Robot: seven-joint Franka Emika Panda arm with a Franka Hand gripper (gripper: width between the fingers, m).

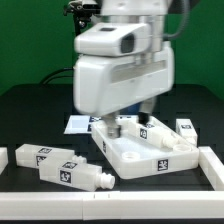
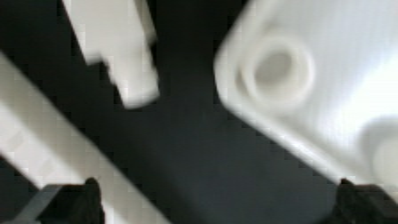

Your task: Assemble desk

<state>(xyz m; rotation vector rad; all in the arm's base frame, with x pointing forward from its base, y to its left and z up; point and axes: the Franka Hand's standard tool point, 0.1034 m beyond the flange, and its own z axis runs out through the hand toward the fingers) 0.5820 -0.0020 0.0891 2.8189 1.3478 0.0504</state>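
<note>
Claw [image 2: 214, 205] spread wide, empty, beside the desk panel [image 2: 329, 110]; probably best to centre squarely over the leg [image 2: 118, 50] before closing.

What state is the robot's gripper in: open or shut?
Open. In the wrist view the gripper shows its two dark fingertips far apart, nothing held between them.

Robot arm's fingers partly hide the far side of the desk panel [image 1: 150, 152] in the exterior view. In the wrist view, blur smears a leg [image 2: 118, 50] and the panel's corner socket [image 2: 276, 68]; leg and panel run off the frame.
</note>
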